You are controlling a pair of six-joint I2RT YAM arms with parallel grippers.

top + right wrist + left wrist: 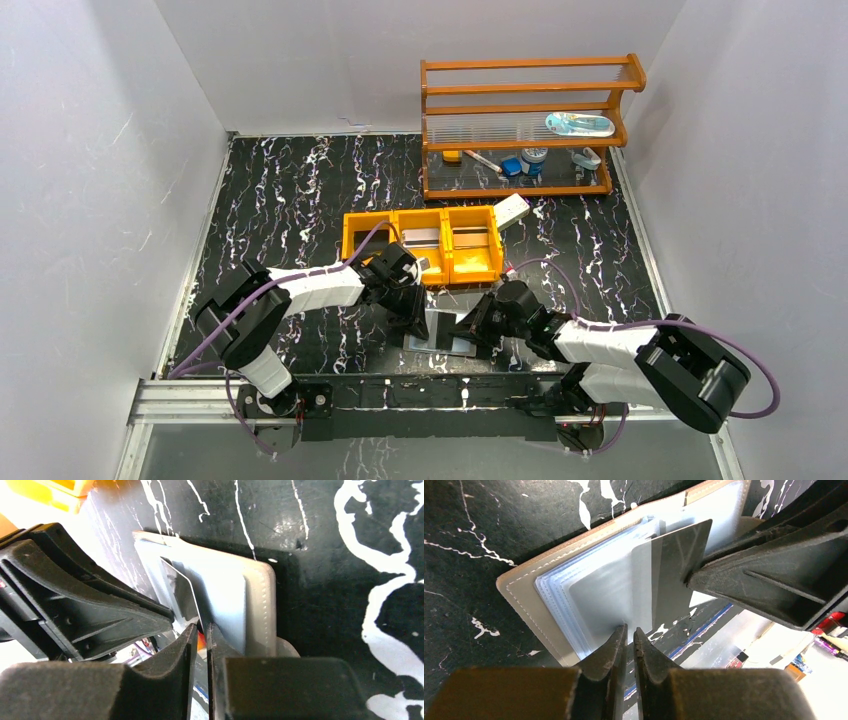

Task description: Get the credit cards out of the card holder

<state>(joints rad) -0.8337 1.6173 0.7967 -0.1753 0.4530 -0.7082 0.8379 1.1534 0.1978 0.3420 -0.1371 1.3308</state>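
table: black marbled top; work sits at near edge, between both arms.
shelf: back right, well apart, no concern.
tray: orange, three bins, just beyond the work spot; white box at its far right corner.
right gripper: fingers closed on the edge of the dark card.
left gripper: fingers nearly closed with a thin gap, nipping the holder's sleeve edge on the opposite side; looks like the anchor.
card holder: lying open and flat on the table, pale sleeves up, squeezed between the two grippers.
dark card: part way out of a sleeve, tilted. Paler sheet beside it may be a second card; cannot tell.
step: judged as drawing the dark card free. Pull straight along the slot line, low and slow; pin the holder hard so it doesn't drag.
edges: bite on the card is shallow, so likely to slip if jerked. Twisting risks a corner snagging the sleeve mouth.
room: tray close behind, arm bases close in front. Open table off to the right, so best exit sideways.
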